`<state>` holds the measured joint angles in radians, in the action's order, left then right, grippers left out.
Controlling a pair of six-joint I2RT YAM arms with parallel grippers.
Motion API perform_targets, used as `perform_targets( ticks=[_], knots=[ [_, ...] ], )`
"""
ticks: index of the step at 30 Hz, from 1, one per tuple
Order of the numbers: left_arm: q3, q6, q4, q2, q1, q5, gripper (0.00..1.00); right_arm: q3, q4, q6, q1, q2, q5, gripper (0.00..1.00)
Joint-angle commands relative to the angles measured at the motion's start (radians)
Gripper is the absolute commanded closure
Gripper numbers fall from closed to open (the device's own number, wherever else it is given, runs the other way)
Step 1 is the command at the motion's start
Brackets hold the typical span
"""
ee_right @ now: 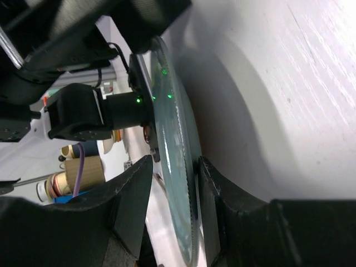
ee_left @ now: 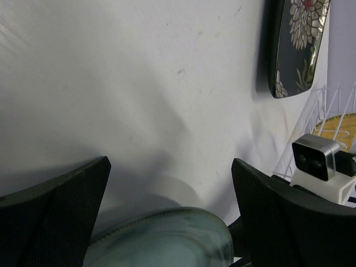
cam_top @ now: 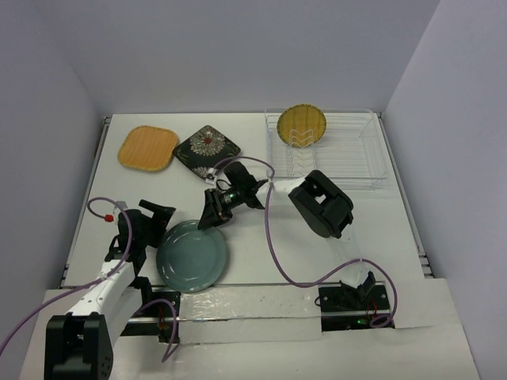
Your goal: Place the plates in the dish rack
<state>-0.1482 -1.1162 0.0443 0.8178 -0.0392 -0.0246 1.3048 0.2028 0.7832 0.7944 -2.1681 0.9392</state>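
White table: right claw part open around teal plate rim; left claw spread, plate mostly cut off.

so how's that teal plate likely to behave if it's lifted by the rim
The teal-grey plate looks like rigid glazed ceramic, so it probably won't flex. Its surface reflects green lights, so it may be slippery. The right gripper straddles only its thin rim, so it could pivot or slide. It would likely chip if dropped.
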Motion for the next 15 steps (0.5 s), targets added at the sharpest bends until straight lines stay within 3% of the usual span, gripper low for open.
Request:
perform_targets(
  ticks=[1, 7, 15],
  knots=[
    [0.020, -0.030, -0.056, 0.024, -0.030, -0.026, 0.01, 0.016, 0.014, -0.008, 0.021, 0.037, 0.061, 0.56],
    [0.006, -0.015, -0.082, 0.005, -0.034, 0.000, 0.01, -0.028, -0.105, -0.117, 0.007, 0.051, 0.027, 0.54],
    [0.011, 0.000, -0.090, -0.007, -0.035, -0.005, 0.01, -0.033, -0.242, -0.302, 0.038, 0.066, 0.128, 0.56]
  ],
)
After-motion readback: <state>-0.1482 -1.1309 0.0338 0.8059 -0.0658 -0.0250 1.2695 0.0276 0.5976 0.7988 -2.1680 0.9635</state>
